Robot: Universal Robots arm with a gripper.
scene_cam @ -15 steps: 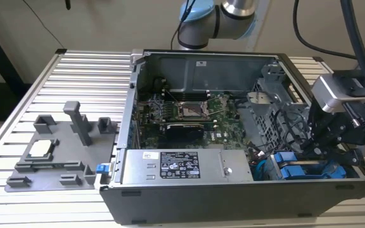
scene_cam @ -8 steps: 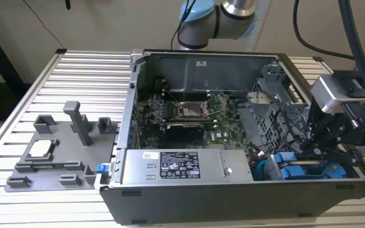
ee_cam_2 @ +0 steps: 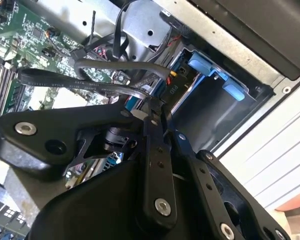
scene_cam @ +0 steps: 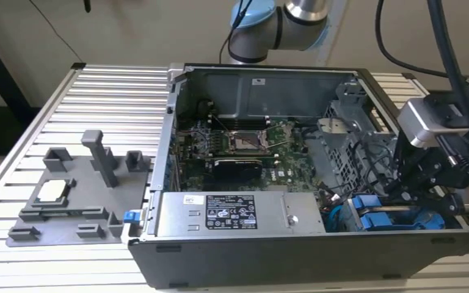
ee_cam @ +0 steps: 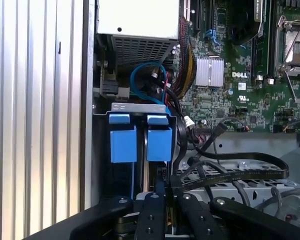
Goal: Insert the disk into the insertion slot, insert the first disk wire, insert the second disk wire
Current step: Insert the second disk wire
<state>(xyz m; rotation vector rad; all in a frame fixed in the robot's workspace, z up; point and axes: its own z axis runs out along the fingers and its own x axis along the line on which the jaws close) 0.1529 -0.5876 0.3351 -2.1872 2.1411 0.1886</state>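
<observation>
Mostly hidden in the insertion slot [ee_cam: 140, 107], the disk [ee_cam: 160, 142]; hand grip impossible to tell.

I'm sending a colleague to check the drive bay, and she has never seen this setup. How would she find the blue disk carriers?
Find the open computer case on the slatted table. At its front edge lies the silver labelled power-supply box; beside it, toward the exterior view's right, sit the blue disk carriers below the gripper. The small blue latch at the case's left end is not one of them.

The computer case [scene_cam: 300, 183] lies on the worktop [scene_cam: 104, 104], with the fixture plate [scene_cam: 76, 195] beside it toward the exterior view's left edge.
</observation>
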